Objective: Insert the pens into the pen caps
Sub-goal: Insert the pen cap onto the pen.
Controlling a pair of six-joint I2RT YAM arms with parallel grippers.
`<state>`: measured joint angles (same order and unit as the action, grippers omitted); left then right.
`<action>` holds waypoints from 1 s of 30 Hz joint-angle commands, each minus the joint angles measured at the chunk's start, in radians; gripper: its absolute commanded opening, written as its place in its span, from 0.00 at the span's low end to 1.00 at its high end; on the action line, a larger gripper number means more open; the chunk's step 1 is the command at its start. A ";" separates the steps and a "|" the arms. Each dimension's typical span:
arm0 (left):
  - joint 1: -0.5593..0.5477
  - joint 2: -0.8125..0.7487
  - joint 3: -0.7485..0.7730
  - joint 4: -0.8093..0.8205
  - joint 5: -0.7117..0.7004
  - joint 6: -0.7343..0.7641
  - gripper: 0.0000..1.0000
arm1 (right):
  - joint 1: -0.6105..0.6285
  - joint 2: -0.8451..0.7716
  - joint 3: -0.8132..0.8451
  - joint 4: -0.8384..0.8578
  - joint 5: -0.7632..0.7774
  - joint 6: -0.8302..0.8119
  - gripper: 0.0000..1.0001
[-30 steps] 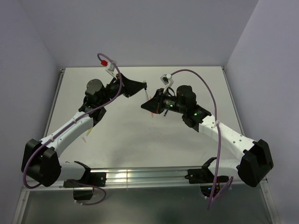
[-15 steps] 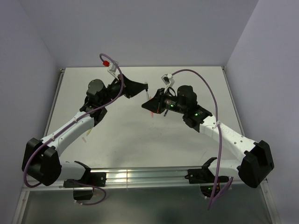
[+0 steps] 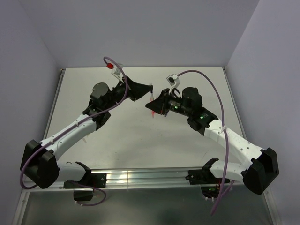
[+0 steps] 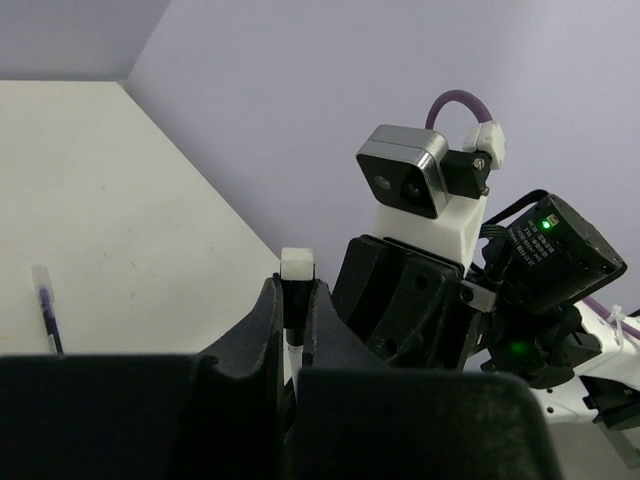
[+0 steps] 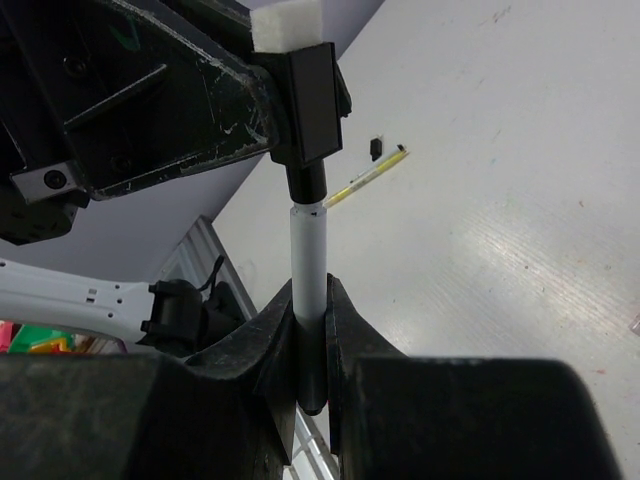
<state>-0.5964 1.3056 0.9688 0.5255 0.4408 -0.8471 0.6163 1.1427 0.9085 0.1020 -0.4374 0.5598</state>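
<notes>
Up above the table, the two arms meet with a white-black pen spanning the short gap between them. The right gripper is clenched on the pen's white barrel. In the right wrist view the pen's long axis runs straight up out of those fingers, dark front end leading. That end enters the open mouth of a black cap, which is topped in white and pinched tight in the left gripper. Cap and pen lie on one line, but how deep the tip sits inside cannot be told. From above, the pair shows as a short, steep line between the two black fingertips. Down on the table lie a yellow pen, slanted, with a small black cap just beside its far end, and a purple pen well apart from both.
</notes>
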 commanded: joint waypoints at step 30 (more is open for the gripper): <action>-0.253 -0.221 -0.105 -0.360 -0.180 0.122 0.00 | -0.010 -0.067 0.024 0.146 0.141 -0.077 0.00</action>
<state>-0.7837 1.1175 0.9157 0.2943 0.0963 -0.7177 0.6449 1.0740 0.8562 0.0807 -0.4854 0.4763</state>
